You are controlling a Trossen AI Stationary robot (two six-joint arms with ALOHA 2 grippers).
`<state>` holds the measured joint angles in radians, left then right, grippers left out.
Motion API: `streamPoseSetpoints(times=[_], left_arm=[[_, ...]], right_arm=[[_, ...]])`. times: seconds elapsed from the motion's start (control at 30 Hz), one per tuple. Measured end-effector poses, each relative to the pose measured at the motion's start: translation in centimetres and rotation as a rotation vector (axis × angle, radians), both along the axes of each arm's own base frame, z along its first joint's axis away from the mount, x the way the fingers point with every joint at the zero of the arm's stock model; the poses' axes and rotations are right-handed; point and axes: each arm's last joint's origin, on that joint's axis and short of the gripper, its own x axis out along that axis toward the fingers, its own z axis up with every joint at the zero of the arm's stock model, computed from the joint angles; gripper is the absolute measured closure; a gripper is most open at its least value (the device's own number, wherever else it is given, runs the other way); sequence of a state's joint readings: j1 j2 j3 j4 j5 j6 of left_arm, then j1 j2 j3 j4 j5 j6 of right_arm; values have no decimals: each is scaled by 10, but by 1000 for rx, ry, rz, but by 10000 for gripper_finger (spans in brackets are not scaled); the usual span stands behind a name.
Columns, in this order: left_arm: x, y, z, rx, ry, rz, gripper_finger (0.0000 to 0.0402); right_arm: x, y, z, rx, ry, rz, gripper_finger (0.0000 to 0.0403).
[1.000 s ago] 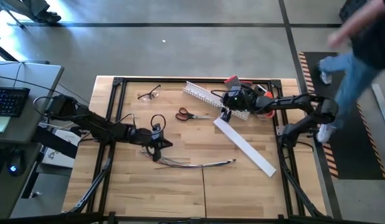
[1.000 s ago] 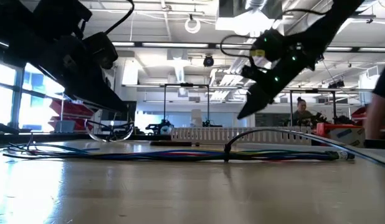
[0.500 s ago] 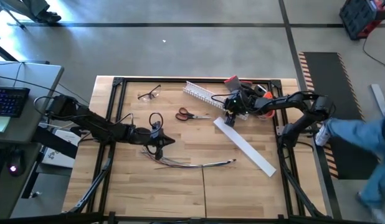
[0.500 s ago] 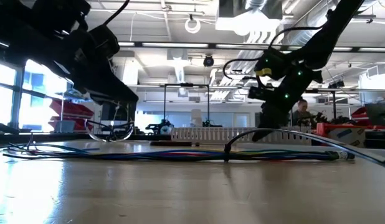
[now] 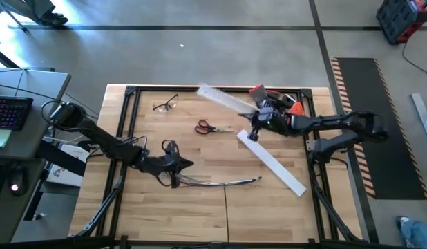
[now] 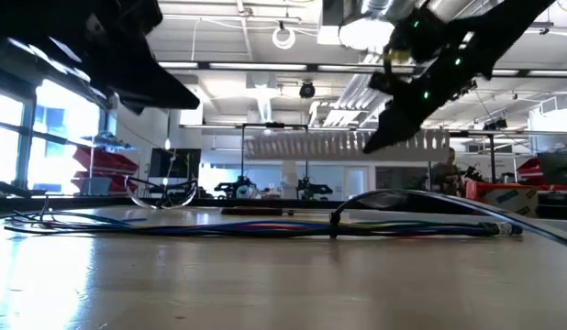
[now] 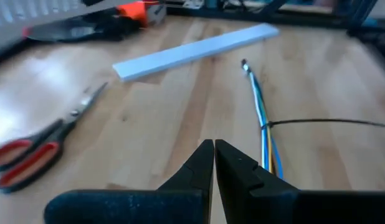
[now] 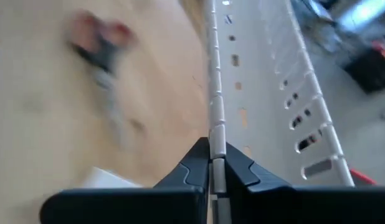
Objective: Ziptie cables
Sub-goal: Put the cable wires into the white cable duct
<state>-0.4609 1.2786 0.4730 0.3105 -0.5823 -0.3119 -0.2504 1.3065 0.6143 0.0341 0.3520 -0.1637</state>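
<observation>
Two hands, both closed: your left hand point(image 5: 173, 167) empty, well above the cables point(image 5: 213, 182), which run lengthwise rightward. Right hand point(image 5: 254, 131) pinches the duct point(image 5: 224, 100), well apart.

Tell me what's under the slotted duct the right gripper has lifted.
In the low view the slotted duct hangs clear of the table from the right gripper; only distant room shows beneath. The tabletop directly below isn't visible.

Bright ceiling lights, backlit silhouettes low, blurred wrist views

One scissors point(image 5: 206, 127); one glasses point(image 5: 165, 105); one duct point(image 5: 226, 101); one cover strip point(image 5: 271, 162).
</observation>
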Motion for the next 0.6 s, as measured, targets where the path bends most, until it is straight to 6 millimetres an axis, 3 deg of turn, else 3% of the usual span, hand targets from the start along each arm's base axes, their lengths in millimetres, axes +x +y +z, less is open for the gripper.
streamPoseSetpoints(times=[0.17,0.33,0.6], left_arm=[[1,-25,31,121,51,43,402],[-1,-44,56,135,16,37,402],[-12,-53,53,67,59,38,402]], right_arm=[[11,47,9,110,-121,208,403],[27,86,-5,207,-182,314,403],[52,112,-42,301,-192,334,403]])
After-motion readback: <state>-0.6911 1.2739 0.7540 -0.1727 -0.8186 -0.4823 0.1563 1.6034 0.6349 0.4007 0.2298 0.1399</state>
